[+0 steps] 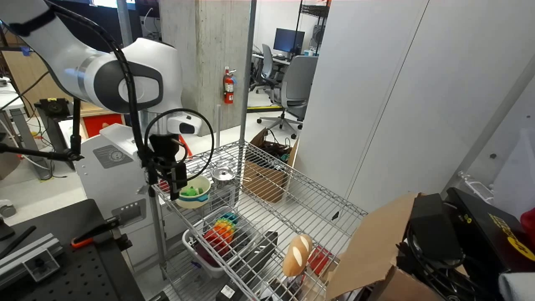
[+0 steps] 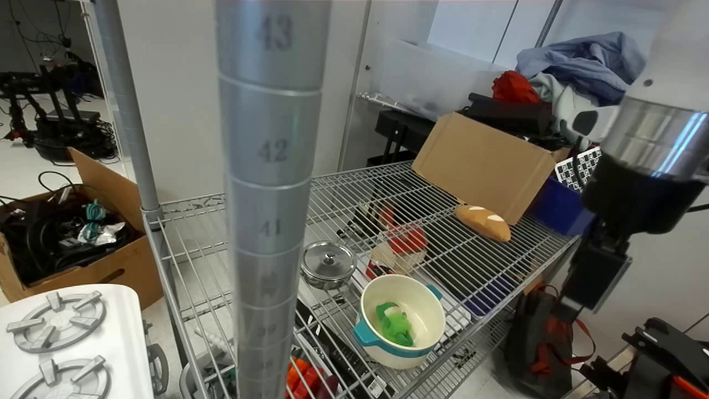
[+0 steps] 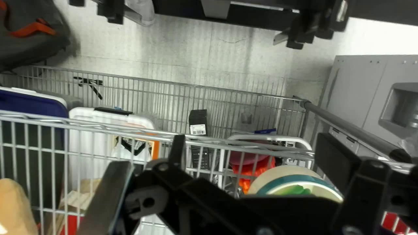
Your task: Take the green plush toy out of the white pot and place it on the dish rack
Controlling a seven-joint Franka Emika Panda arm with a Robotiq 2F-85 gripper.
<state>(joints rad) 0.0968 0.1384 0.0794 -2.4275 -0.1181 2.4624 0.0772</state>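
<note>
The green plush toy point(image 1: 191, 191) point(image 2: 394, 324) lies inside the white pot point(image 1: 204, 182) point(image 2: 431, 310), which has a cream inside and teal handles. The pot stands on the metal wire shelf. In the wrist view the pot point(image 3: 277, 174) shows low between the fingers, with a bit of the plush toy point(image 3: 296, 190); the gripper body hides the rest. My gripper point(image 1: 177, 184) point(image 2: 581, 302) point(image 3: 256, 153) is open and empty. It is beside the pot, off the shelf's long edge, and touches nothing I can see. I cannot make out the dish rack; it is hidden or out of view.
A lidded metal pan point(image 1: 223, 174) point(image 2: 329, 264) stands near the pot. A toy bread loaf point(image 1: 297, 255) point(image 2: 483, 223) point(image 3: 14, 209) lies farther along the shelf, near an open cardboard box point(image 1: 372, 251) point(image 2: 484, 163). A shelf post point(image 2: 271, 221) rises at a corner.
</note>
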